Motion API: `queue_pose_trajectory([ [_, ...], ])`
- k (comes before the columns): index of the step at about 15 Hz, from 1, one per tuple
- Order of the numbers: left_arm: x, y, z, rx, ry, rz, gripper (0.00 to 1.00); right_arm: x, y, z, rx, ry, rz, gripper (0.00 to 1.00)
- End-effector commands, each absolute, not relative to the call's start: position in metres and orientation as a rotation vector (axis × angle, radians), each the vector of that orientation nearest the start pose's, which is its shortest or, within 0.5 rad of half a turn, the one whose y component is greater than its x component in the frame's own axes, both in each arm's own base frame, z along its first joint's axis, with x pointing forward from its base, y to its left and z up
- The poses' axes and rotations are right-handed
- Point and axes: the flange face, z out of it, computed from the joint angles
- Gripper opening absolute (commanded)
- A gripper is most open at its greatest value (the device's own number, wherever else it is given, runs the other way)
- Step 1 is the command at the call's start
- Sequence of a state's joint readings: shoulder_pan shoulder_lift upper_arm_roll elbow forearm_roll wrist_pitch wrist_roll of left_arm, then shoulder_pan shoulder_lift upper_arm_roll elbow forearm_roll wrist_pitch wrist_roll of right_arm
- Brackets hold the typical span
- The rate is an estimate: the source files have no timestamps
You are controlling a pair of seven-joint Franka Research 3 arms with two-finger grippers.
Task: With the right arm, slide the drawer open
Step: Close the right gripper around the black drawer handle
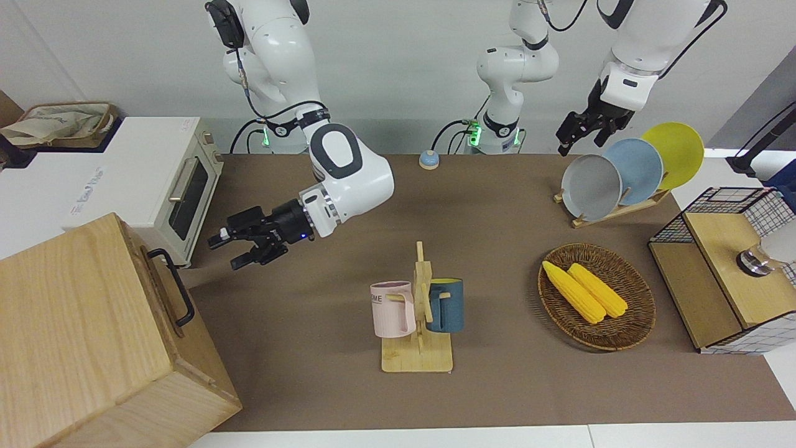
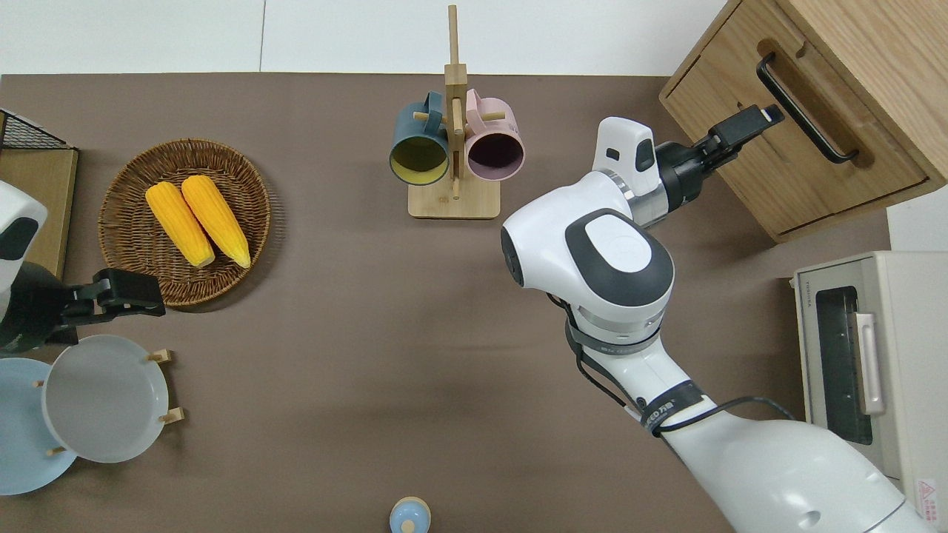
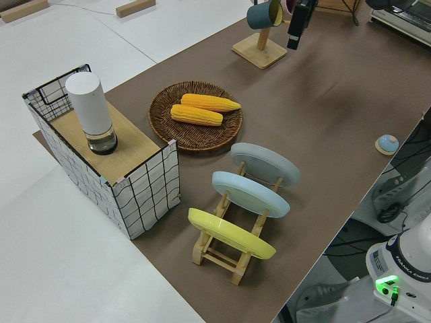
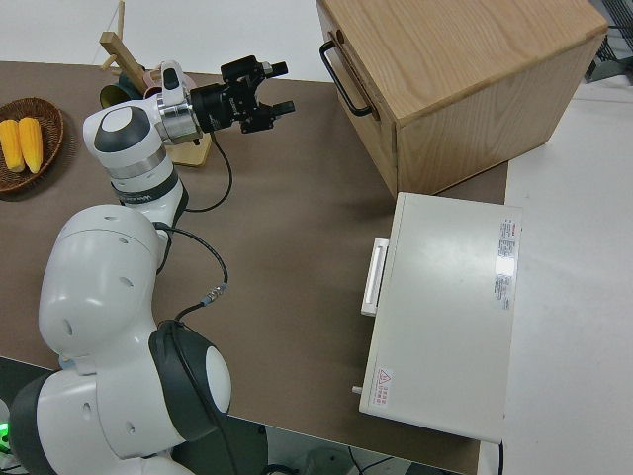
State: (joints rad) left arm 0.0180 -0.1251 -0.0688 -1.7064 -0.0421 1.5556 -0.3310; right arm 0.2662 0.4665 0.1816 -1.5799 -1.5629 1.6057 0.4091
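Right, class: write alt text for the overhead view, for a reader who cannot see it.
The right arm's gripper, fingers open, reaches toward the black handle of the closed wooden drawer. A mug rack, a corn basket and a toaster oven share the brown table; the left arm is parked.

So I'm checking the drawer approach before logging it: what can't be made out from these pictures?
- Drawer contents: it is shut in every view.
- Cabinet: cut off by the frame edge in the front and overhead views.
- Right gripper and drawer handle: not touching in the front view.
- Left side view: the right gripper is cropped at the top edge.
- Left arm: parked.
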Motion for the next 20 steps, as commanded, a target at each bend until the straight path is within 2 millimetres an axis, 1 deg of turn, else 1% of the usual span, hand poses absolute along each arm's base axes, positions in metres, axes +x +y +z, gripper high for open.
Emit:
queue_pose_trajectory([
  [1,0.508,-0.031,0.631,-3.14,-0.434,0.056,0.99,0.671,0.159,0.422,1.608,0.435,0.357,0.975],
  [3,0.508,-0.031,0.631,-3.14,-0.434,0.056,0.99,0.675,0.15,0.422,1.614,0.431,0.374,0.967],
  [5,0.508,-0.031,0.631,-3.14,-0.434,0.056,0.99,0.68,0.136,0.418,1.606,0.439,0.377,0.962],
  [7,0.508,-0.031,0.631,-3.14,-0.434,0.056,0.99,0.683,0.127,0.416,1.607,0.436,0.397,0.954],
  [9,0.508,-0.031,0.631,-3.14,-0.434,0.056,0.99,0.684,0.126,0.415,1.611,0.435,0.407,0.941],
  [11,0.508,-0.031,0.631,-3.14,-0.434,0.056,0.99,0.688,0.117,0.413,1.619,0.438,0.418,0.935],
  [14,0.507,-0.031,0.631,-3.139,-0.434,0.058,0.99,0.691,0.109,0.408,1.631,0.445,0.433,0.879],
  [16,0.508,-0.031,0.631,-3.14,-0.434,0.056,0.99,0.693,0.103,0.407,1.634,0.45,0.434,0.814],
  [17,0.507,-0.03,0.631,-3.139,-0.436,0.058,0.99,0.694,0.102,0.407,1.633,0.452,0.435,0.758],
  [19,0.507,-0.031,0.631,-3.139,-0.434,0.058,0.99,0.694,0.101,0.407,1.634,0.453,0.436,0.614],
  [20,0.507,-0.031,0.631,-3.139,-0.434,0.058,0.99,0.694,0.1,0.405,1.635,0.454,0.435,0.565],
])
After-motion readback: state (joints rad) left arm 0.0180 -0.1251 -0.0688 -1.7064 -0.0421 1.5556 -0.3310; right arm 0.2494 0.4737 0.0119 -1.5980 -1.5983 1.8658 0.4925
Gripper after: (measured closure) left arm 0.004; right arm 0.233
